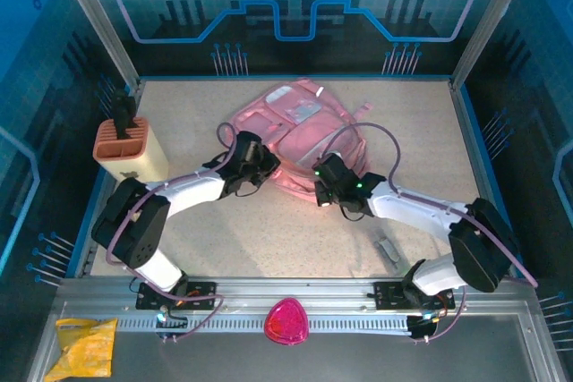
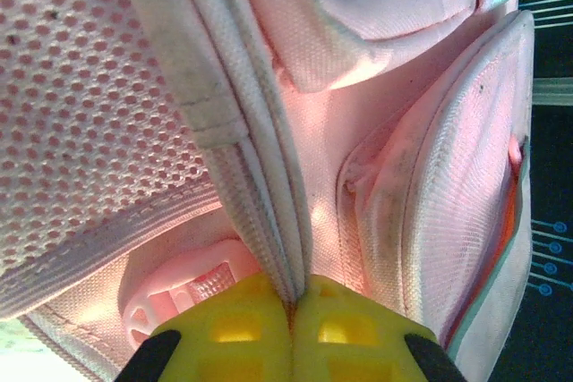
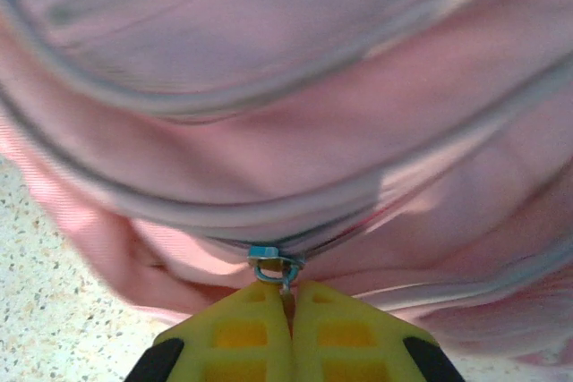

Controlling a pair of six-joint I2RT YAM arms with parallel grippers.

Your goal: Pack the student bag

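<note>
Top external view gives you the student bag (image 1: 300, 127) lying flat toward the far middle of the table (image 1: 269, 239), with both arms reaching in to its near edge. Your left gripper (image 1: 267, 167) sits at the bag's near-left edge and your right gripper (image 1: 317, 171) at its near-right edge, the two close together but apart. On the left wrist view, the left gripper (image 2: 291, 300) has its yellow fingers (image 2: 224, 333) pressed together on a raised seam of the bag (image 2: 98, 114) that runs along a zipper line; a pink plastic buckle (image 2: 175, 297) lies just beside them, under the mesh panel. On the right wrist view, the right gripper (image 3: 288, 297) is likewise clamped, its yellow fingers (image 3: 345, 337) pinching the small zipper pull (image 3: 273, 267) that hangs from a blue slider on the bag (image 3: 295, 149). A beige desk organizer (image 1: 132, 151) stands at the table's left side, well apart from the bag. A small grey item (image 1: 388, 248) lies on the table near your right arm. A magenta rounded-triangle object (image 1: 286, 321) and a yellow pouch (image 1: 85, 348) rest on the near rail area.
</note>
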